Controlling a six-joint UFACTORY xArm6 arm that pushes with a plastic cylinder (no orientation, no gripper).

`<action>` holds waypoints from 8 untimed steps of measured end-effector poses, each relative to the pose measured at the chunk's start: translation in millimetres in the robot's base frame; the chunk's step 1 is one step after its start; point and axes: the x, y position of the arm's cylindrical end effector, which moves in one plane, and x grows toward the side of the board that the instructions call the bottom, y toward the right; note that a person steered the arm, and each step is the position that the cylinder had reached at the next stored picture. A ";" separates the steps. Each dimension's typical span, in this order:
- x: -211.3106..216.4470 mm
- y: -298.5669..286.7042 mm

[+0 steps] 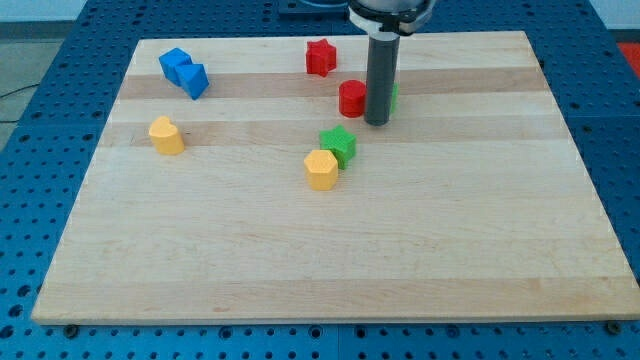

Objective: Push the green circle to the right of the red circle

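The red circle [352, 98] sits on the wooden board [330, 250] near the view's top centre. The green circle [392, 97] is mostly hidden behind the dark rod; only a thin green sliver shows on the rod's right side, just right of the red circle. My tip [377, 123] rests on the board right next to the red circle's right edge and in front of the green circle.
A red star [320, 57] lies up and left of the red circle. A green star [339, 145] and a yellow hexagon [321, 169] touch below it. A yellow block [166, 135] and a blue block [184, 72] lie at the view's left.
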 end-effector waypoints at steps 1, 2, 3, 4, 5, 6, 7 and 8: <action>7.4 -2.4; 7.7 -0.8; 7.7 -1.0; 7.7 -1.1; 7.7 -1.6; 7.7 -2.2; 7.7 -2.9; 7.7 -5.6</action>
